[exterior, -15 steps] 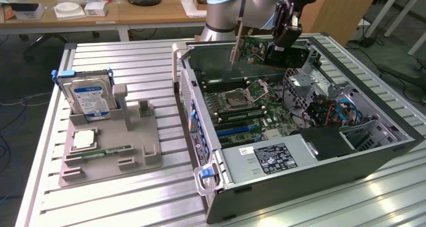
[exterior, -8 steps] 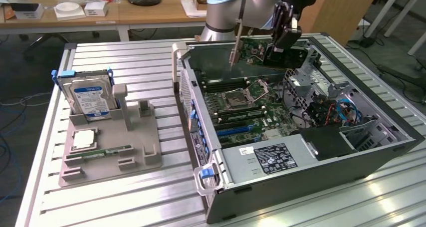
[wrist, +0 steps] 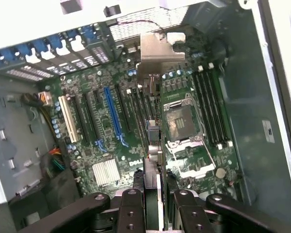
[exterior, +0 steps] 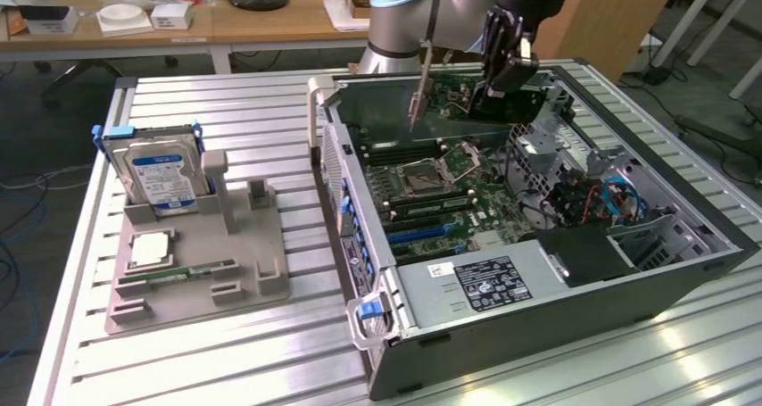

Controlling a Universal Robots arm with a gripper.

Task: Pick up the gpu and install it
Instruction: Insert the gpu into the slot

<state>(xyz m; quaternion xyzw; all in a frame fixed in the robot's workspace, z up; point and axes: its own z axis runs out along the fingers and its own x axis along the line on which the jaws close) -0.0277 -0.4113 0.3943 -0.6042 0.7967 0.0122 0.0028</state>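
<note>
Above the open computer case (exterior: 666, 272), near the far edge of the desk (exterior: 238, 352), the gripper (exterior: 498, 83) holds the gpu (exterior: 509, 110) up in the air. Its jaws are closed part of the way and pinch the card from both sides. The card hangs on its edge, with the long silver bracket (exterior: 419, 89) at one end, pointing down toward the exterior view's left. It touches nothing but the gripper.

From the wrist view, the gpu (wrist: 153, 145) looks like a thin strip running away from the gripper (wrist: 153, 206). The bracket (wrist: 157, 53) is at the card's far end. The green board (wrist: 184, 160) lies below it, with the long blue slot (wrist: 114, 116) off to one side.

I think the card is light and stiff, but easy to hurt. It is thin, with small parts on its flat sides, so a hard squeeze or a bump could break it. The flat faces near the middle look like the best place to hold, and that is where the gripper has it. The bracket makes one end heavier, so the card might tip in a loose grip.
</note>
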